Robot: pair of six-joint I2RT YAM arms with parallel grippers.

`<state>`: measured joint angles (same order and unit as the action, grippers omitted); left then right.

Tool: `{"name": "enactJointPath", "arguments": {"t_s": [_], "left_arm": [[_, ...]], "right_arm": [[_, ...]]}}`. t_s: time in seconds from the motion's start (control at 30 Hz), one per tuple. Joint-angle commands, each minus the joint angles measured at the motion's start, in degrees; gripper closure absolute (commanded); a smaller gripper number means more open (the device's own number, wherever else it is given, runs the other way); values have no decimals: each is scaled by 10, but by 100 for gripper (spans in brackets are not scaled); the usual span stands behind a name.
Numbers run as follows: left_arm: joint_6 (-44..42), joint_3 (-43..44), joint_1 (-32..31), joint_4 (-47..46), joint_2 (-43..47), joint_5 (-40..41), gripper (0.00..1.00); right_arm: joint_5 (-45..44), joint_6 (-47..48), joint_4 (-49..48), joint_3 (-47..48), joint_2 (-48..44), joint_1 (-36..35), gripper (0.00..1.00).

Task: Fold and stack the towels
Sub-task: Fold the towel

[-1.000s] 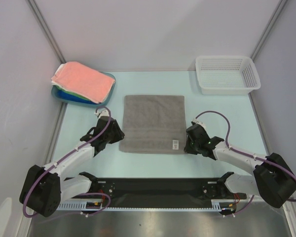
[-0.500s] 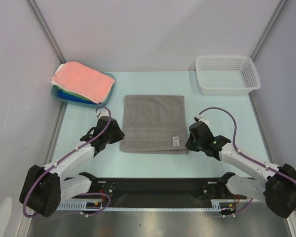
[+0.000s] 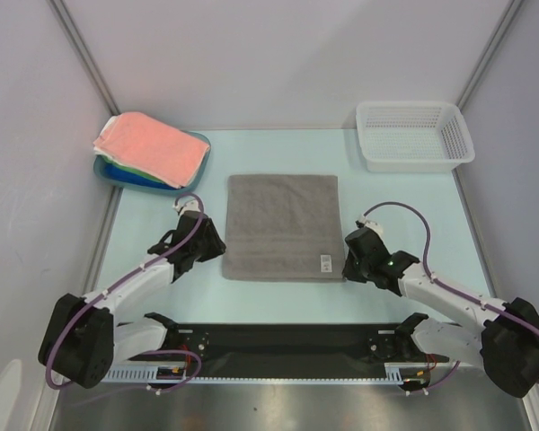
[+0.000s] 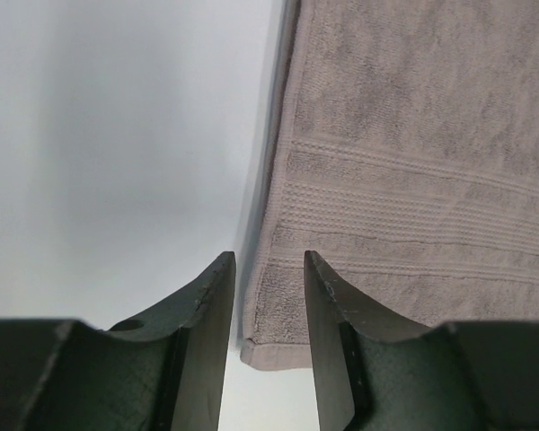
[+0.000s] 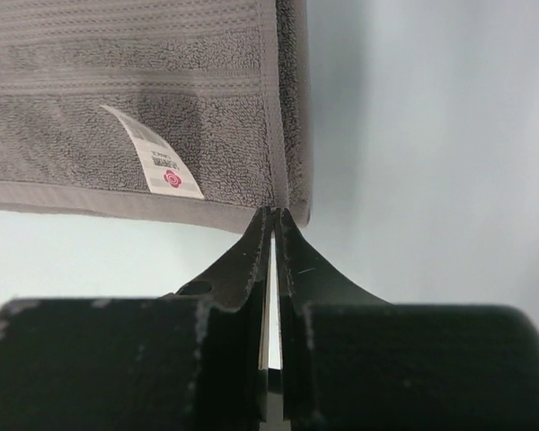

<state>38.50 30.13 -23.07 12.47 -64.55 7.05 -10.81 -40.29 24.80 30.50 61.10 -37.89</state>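
Grey square terry towel [image 3: 283, 226] is lying spread flat in the middle of the pale blue-green table [image 3: 278, 153], and both arms are reaching in to its near corners from the black base rail [image 3: 287, 346] running along the table's near edge. The left gripper [image 3: 214, 249] is sitting low at the near left corner with its jaws standing narrowly apart. In the left wrist view, one finger [image 4: 328, 296] is hanging over the cloth and the other over bare table, with the towel's left edge running between them. The right gripper [image 3: 349, 266] is meeting the near right corner with its jaws pressed together. Its tips are touching the hem just right of the small white tag [image 3: 324, 262], but whether any cloth is being pinched cannot be told. Purple cables are looping over both wrists.

Farther back on the left, a blue plastic tray [image 3: 117, 171] is holding a stack of folded towels [image 3: 153, 144], salmon pink on top with white, green and blue edges showing beneath. A white perforated plastic basket [image 3: 413, 135] is standing at the far right corner, well apart from the towel. Plain pale grey walls [image 3: 278, 63] with slanting metal posts [image 3: 81, 54] are enclosing the table on three sides.
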Motion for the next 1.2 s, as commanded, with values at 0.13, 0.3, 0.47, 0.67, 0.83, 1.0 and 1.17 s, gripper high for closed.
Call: {"name": "enactJointPath", "arguments": {"t_s": [0.13, 0.3, 0.47, 0.67, 0.83, 1.0, 1.17], "left_arm": [[-24, 70, 21, -22, -45, -9, 56], [-45, 147, 29, -52, -99, -3, 49], [-84, 262, 37, -69, -215, 6, 43], [-121, 380, 60, -71, -333, -3, 42], [-140, 453, 74, -74, -435, -52, 44], [-146, 501, 78, -78, -498, -66, 45], [-136, 561, 78, -40, -563, -41, 47]], "right_arm": [[-21, -6, 1, -5, 1, -3, 75], [-49, 31, 8, 76, 18, 22, 54], [-3, 108, -82, 195, 169, 111, 52], [30, 159, -127, 382, 348, 161, 58], [83, 157, -117, 522, 480, 171, 66], [101, 156, -114, 584, 560, 176, 70], [102, 152, -102, 621, 620, 202, 73]]}}
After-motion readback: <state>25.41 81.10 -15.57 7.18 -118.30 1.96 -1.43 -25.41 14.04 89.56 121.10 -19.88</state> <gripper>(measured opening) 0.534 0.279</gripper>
